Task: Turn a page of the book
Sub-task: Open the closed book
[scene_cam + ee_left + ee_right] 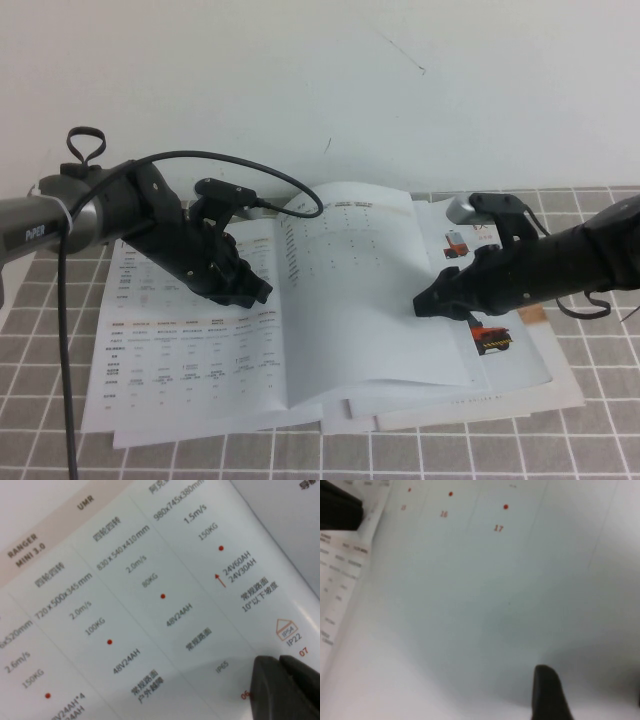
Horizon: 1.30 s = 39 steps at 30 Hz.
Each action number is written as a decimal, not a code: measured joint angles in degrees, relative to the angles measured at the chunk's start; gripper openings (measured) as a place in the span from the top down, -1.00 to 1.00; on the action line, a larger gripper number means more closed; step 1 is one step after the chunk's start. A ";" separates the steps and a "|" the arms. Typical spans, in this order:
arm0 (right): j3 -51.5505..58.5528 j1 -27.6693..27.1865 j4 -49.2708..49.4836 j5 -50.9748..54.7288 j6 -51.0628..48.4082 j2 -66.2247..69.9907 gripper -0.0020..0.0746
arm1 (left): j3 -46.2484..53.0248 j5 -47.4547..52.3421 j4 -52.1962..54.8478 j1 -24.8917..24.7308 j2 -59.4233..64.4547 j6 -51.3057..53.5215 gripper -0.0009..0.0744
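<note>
Lying open near the table's [40, 330] back edge, the book [340, 300] is pinned at its left page by the closed left gripper [255, 291]. The right gripper [428, 305], fingers spread and holding nothing, sits at the right page's outer edge; it should catch one sheet only.

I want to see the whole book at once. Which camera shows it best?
The high view: the book lies open, left gripper shut on its left page, right gripper open at the right page's edge. The left wrist view shows only printed table rows, the right wrist view mostly blank page.
</note>
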 joint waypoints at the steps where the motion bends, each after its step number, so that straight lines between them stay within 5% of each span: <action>1: 0.00 0.23 1.24 -0.10 -0.97 0.09 -0.03 | 0.00 0.00 0.00 0.00 0.00 0.00 0.99; 39: -0.33 1.35 7.12 0.73 -4.92 1.80 -0.03 | -2.79 4.70 0.52 0.00 -0.20 0.64 0.99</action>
